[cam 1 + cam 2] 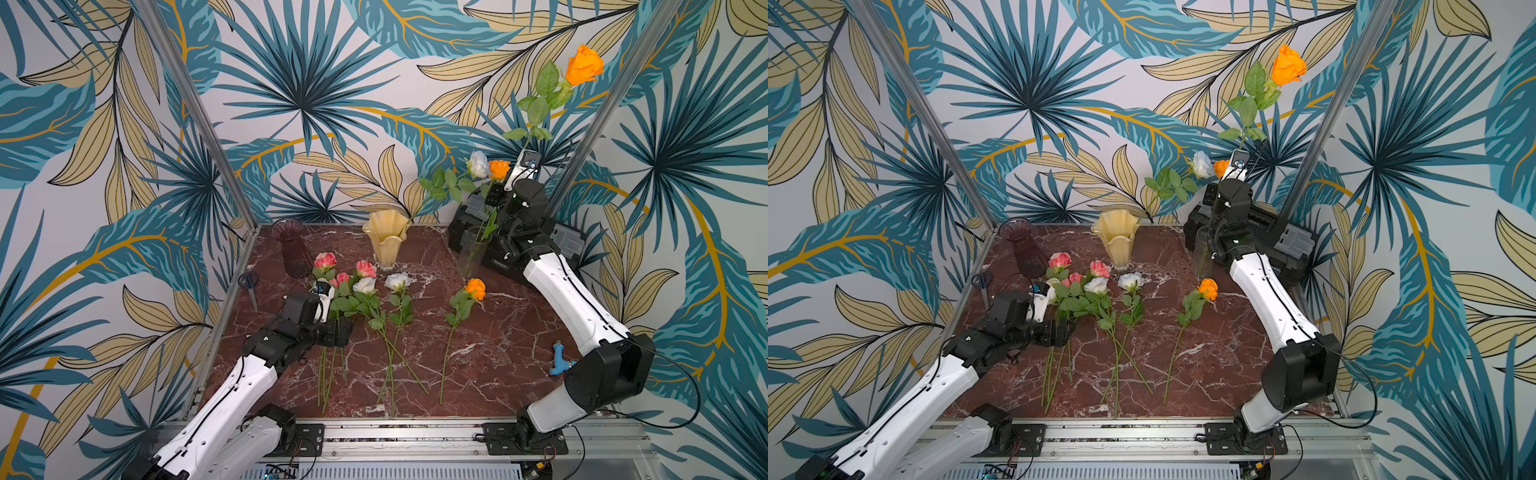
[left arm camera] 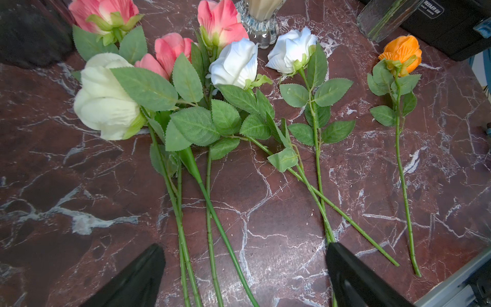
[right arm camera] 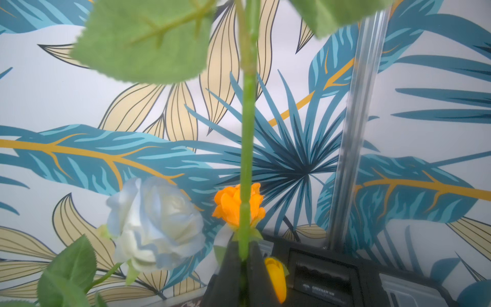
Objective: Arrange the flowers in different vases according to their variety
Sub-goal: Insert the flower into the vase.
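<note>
Held orange rose: stem pinched in the closed right end effector, head high above the clear vase. A second orange rose stands in that vase. Cream vase, back centre, holds a white rose leaning rightward. Purple vase back left.

Loose flowers lie mid-bench, heads toward the vases. Pink and white ones are crowded at left, stems crossing. Lone orange rose lies apart on the right.

Left end effector gapes wide above the crowded stems, gripping nothing.

Black toolbox just behind the clear vase. Scissors by the left edge, glue gun by the right edge. Bare bench lies between lone orange rose and glue gun.
</note>
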You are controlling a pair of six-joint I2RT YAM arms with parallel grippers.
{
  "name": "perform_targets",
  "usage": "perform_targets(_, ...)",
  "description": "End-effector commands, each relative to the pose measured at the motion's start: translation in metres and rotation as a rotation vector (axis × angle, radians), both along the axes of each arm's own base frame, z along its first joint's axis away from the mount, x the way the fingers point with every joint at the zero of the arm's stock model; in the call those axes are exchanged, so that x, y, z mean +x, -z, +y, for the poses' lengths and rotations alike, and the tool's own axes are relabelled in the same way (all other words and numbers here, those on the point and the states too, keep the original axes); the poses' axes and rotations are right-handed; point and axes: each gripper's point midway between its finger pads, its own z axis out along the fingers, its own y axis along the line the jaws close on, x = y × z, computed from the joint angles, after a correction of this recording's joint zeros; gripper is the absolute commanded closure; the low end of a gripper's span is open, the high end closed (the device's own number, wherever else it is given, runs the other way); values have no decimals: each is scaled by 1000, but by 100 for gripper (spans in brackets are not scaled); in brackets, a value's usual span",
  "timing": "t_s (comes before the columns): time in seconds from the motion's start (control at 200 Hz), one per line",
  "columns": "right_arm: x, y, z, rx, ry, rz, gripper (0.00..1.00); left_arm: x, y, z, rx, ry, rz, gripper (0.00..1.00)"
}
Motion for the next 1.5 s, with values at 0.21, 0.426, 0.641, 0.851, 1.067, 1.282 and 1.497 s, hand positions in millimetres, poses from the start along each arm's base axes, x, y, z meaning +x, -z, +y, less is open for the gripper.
perform_targets(0.21,26,6,0,53,-15,-57,100,3,-1,3,22,-17,-8,0)
perform_targets(0.426,16,45,-3,85,-11,-17,100,3,-1,4,24,-16,-9,0)
perform_targets(0.641,11,79,2,81,-44,42,62,4,-2,9,52,-34,-10,0)
perform_targets(0.851,-3,79,1,80,-56,62,26,5,-4,30,128,-126,-17,0)
perform_targets(1.067,-28,66,5,111,-105,104,22,4,-6,58,249,-226,20,0)
perform_targets(1.282,-65,71,13,178,-169,187,17,6,6,64,223,-248,109,3)
perform_targets(1.497,-101,94,28,237,-269,323,17,13,5,41,89,-169,133,6)
